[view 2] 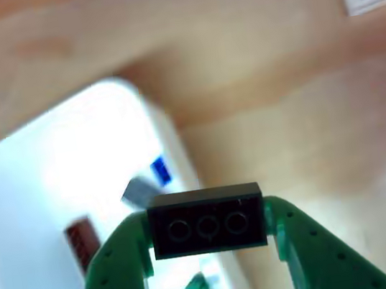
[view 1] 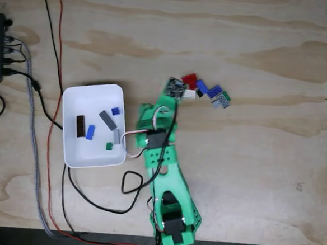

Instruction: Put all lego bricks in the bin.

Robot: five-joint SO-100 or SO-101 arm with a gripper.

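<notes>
Clamped between the green two-finger gripper [view 2: 208,231], a black rectangular plastic lego brick [view 2: 206,219] lies crosswise, underside toward the lens, above the plywood table [view 2: 306,120] beside the white rounded plastic bin [view 2: 52,173].

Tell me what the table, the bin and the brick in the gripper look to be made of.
Table: bare plywood by the look, with broad wavy grain and a matte, unpainted face.
Bin: probably plastic, white, with smooth rounded walls and a slight sheen.
Black brick, clamped in the gripper: moulded plastic, it seems, with sharp edges and round tubes underneath.
</notes>
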